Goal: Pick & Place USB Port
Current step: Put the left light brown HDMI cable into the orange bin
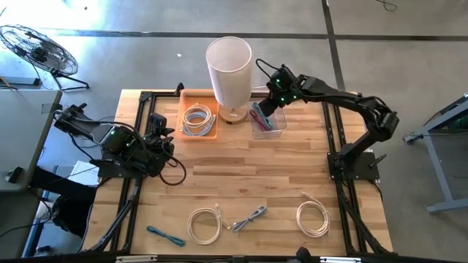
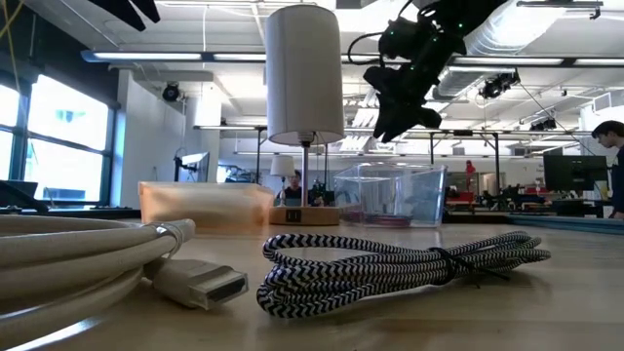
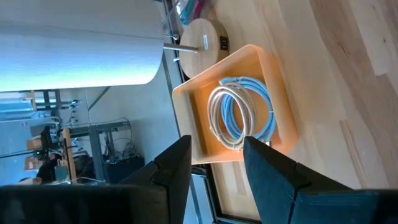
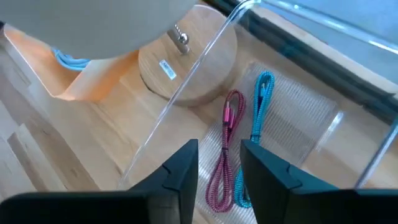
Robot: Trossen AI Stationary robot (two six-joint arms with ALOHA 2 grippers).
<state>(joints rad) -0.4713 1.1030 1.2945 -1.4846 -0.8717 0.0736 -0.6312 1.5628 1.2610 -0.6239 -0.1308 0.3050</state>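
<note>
Two cables (image 4: 239, 149), pink and blue, are seen lying in the clear bin (image 1: 268, 123) right of the lamp (image 1: 229, 69). Directly above them the right pincer (image 1: 268, 104) is held, fingers apart and empty, seemingly just after release. Left of the lamp, near the orange tray (image 1: 197, 119), the left pincer (image 1: 162, 128) is parked with fingers apart.

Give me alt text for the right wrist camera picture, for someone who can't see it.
Seen past the open right gripper, a pink cable and a blue cable lie side by side in a clear plastic bin. Beside the bin stands a lamp's round wooden base, with the corner of an orange tray beyond it.
</note>
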